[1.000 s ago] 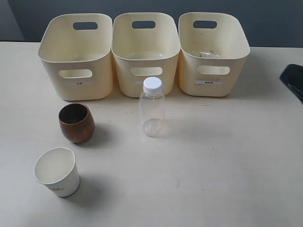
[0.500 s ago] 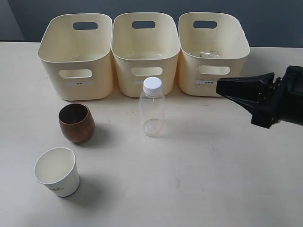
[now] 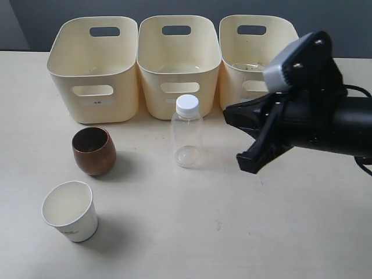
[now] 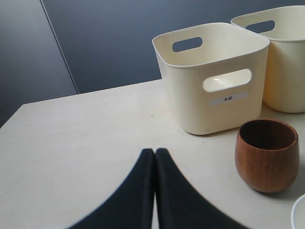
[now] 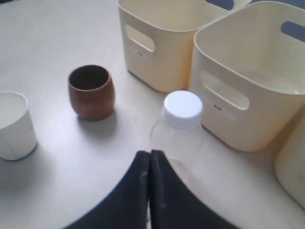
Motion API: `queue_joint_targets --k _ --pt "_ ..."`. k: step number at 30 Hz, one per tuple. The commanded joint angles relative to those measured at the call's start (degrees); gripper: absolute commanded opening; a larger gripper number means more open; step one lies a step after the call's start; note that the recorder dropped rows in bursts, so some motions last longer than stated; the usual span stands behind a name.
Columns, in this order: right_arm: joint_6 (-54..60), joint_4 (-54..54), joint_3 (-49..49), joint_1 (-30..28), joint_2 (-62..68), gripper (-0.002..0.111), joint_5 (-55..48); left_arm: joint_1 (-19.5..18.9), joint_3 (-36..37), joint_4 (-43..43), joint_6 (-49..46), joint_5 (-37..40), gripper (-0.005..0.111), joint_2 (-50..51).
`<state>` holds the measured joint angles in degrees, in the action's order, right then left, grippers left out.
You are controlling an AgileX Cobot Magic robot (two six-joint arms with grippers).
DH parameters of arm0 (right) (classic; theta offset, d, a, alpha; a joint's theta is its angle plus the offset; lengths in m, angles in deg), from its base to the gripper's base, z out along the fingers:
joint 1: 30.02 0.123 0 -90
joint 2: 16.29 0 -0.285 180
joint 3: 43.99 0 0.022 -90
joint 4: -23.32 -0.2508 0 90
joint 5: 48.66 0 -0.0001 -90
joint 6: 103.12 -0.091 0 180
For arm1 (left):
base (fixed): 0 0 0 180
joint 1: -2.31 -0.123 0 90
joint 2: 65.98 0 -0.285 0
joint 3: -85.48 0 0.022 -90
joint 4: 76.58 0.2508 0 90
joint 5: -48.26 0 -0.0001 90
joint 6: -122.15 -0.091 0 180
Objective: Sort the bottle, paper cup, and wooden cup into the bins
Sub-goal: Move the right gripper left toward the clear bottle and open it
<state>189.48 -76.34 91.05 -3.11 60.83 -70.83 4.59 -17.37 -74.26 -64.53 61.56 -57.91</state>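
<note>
The clear bottle (image 3: 187, 136) with a white cap stands upright in front of the middle bin (image 3: 179, 64). Left of it sits the brown wooden cup (image 3: 93, 151), and the white paper cup (image 3: 70, 210) stands nearer the front edge. My right gripper (image 3: 229, 119) hovers just right of the bottle with its jaws shut and empty. In the right wrist view its tips (image 5: 150, 153) sit close to the bottle (image 5: 178, 129). My left gripper (image 4: 155, 150) is shut and empty, well above the table, with the wooden cup (image 4: 267, 155) a short way off. It is out of the exterior view.
Three cream bins stand in a row at the back: the left bin (image 3: 93, 70), the middle one and the right bin (image 3: 261, 58), which my right arm partly covers. Bare tabletop (image 3: 192, 232) lies in front of the bottle.
My right arm has swung in from the right edge towards the bottle and now partly covers the right bin. The bottle and both cups have not moved.
</note>
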Motion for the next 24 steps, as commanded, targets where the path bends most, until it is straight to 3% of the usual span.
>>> queue_joint_targets --k 1,18,20,24 --pt "-1.61 -0.28 3.55 3.92 3.96 -0.001 7.89 0.18 0.07 0.03 0.11 -0.05 0.000 -0.28" --pt "-7.67 -0.28 5.76 3.92 8.27 -0.001 0.49 0.18 0.07 0.03 0.11 -0.05 0.000 -0.28" --pt "-7.67 -0.28 5.76 3.92 9.87 0.004 0.36 0.18 0.07 0.03 0.11 -0.05 0.000 -0.28" --pt "-7.89 -0.28 5.86 3.92 11.78 0.027 0.15 0.18 0.07 0.03 0.11 -0.05 0.000 -0.28"
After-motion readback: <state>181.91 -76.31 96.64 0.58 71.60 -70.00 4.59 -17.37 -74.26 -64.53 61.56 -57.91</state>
